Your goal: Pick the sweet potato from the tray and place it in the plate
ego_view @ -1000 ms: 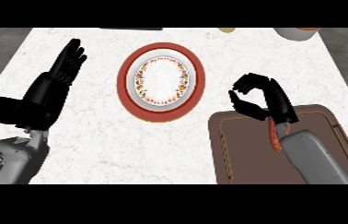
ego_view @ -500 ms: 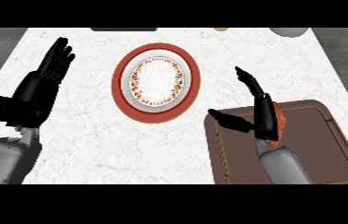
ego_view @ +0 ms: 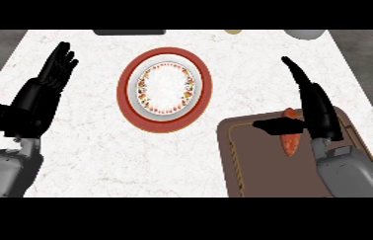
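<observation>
The sweet potato (ego_view: 290, 138) lies on the brown tray (ego_view: 251, 175), near right. The right hand (ego_view: 315, 108) is over it, fingers straight. The plate (ego_view: 165, 89) sits left. The left hand (ego_view: 45, 90) rests open, far left.

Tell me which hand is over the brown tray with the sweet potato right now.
The right hand, fingers straight, over the brown rectangular tray beside the orange sweet potato. The left hand rests open far across the counter.

Right hand (ego_view: 315, 108) open over sweet potato (ego_view: 290, 138) — contact unclear.
</observation>
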Available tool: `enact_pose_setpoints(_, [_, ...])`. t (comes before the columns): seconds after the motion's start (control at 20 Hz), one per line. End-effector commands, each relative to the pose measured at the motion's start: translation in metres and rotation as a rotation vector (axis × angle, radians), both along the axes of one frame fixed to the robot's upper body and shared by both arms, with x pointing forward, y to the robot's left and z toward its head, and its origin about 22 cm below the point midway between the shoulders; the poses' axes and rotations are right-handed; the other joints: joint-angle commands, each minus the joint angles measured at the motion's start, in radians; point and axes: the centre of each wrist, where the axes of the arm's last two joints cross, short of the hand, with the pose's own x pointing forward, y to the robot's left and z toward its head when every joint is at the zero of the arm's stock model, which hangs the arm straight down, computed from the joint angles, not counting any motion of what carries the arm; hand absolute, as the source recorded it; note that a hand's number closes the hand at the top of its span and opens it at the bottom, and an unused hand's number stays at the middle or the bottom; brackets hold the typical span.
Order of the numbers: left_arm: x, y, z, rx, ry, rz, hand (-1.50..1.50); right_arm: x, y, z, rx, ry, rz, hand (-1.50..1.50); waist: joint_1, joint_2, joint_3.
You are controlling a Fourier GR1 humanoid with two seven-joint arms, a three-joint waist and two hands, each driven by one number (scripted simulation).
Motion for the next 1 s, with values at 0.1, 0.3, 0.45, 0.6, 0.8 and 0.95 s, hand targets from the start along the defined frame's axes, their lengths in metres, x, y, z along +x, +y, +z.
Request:
enact_pose_setpoints(0.1, [0.006,-0.006,0.010,-0.004,0.002,-0.005,0.00,0.005,-0.016,0.042,-0.279,0.350,-0.057,-1.50,-0.001,0.000,0.000])
enact_pose_setpoints(0.3, [-0.001,0.003,0.002,0.008,-0.007,-0.013,0.00,0.007,-0.014,0.061,-0.376,0.587,-0.008,-1.50,0.015,0.002,0.000])
enact_pose_setpoints(0.45, [0.006,0.002,-0.003,-0.010,-0.010,-0.017,0.00,0.007,-0.001,0.072,-0.370,0.677,0.020,-1.50,0.010,0.007,0.003])
enact_pose_setpoints(0.6, [-0.002,-0.006,0.002,-0.004,-0.011,-0.020,0.00,0.020,0.008,0.059,-0.395,0.726,-0.004,-1.50,0.023,0.008,0.004])
enact_pose_setpoints(0.8, [-0.008,0.007,0.006,0.012,-0.015,-0.007,0.00,0.009,0.007,0.040,-0.413,0.731,-0.043,-1.50,0.019,0.007,0.004])
enact_pose_setpoints(0.95, [0.001,-0.012,0.011,-0.005,0.001,-0.013,0.00,0.013,0.013,0.044,-0.475,0.749,-0.098,-1.50,0.015,0.007,0.004])
